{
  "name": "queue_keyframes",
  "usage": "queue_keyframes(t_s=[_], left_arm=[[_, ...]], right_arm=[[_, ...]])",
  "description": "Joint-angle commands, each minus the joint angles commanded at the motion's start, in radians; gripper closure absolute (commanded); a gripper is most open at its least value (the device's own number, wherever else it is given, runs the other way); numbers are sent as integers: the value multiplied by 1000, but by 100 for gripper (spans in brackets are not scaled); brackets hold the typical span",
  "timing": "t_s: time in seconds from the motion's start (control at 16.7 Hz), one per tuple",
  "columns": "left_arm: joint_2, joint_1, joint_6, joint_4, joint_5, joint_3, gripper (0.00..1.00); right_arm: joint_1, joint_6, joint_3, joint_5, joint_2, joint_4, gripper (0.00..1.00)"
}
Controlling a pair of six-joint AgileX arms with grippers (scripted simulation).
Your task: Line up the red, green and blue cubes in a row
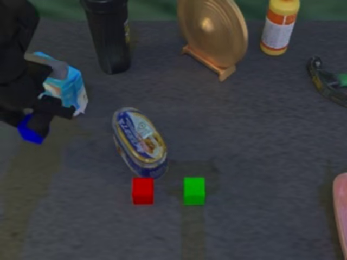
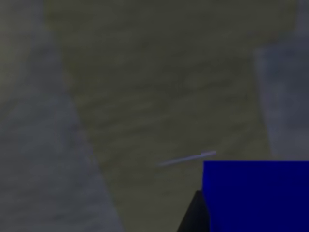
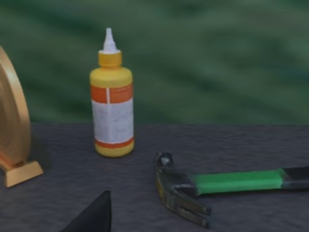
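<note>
The red cube (image 1: 142, 190) and the green cube (image 1: 194, 190) rest side by side on the dark table, with a gap between them, just in front of the oval tin (image 1: 140, 142). Far off at the table's left edge, my left gripper (image 1: 31, 128) is shut on the blue cube (image 1: 28, 132). In the left wrist view the blue cube (image 2: 256, 195) fills the corner beside one dark finger (image 2: 194, 217). My right arm is out of the top view. Its wrist view shows only one fingertip (image 3: 96, 215), set well off to the side, with nothing held.
A light-blue-and-white packet (image 1: 66, 89) lies right behind the left gripper. Along the back stand a black bottle (image 1: 108, 35), a gold disc on a stand (image 1: 212, 32) and a yellow glue bottle (image 1: 279, 26). A green-handled hammer (image 1: 328, 81) lies at the right, and a pink object (image 1: 340, 211) pokes in.
</note>
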Motion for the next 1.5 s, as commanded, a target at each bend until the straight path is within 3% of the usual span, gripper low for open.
queue_keyframes(t_s=[0.24,0.66,0.84,1.08,1.5], left_arm=[[128,-176,-233,-93,-4,205,100],[393,-591,-872,-296,-6,639,100],[462,-735,-1063,-352,-10,782,100],[498,-831,-1172,-380,-18,878,100],[492,-830,-1168,-338,-17,837,100]], right_arm=[[0,0,0,0,0,0,0],[0,0,0,0,0,0,0],[0,0,0,0,0,0,0],[0,0,0,0,0,0,0],[0,0,0,0,0,0,0]])
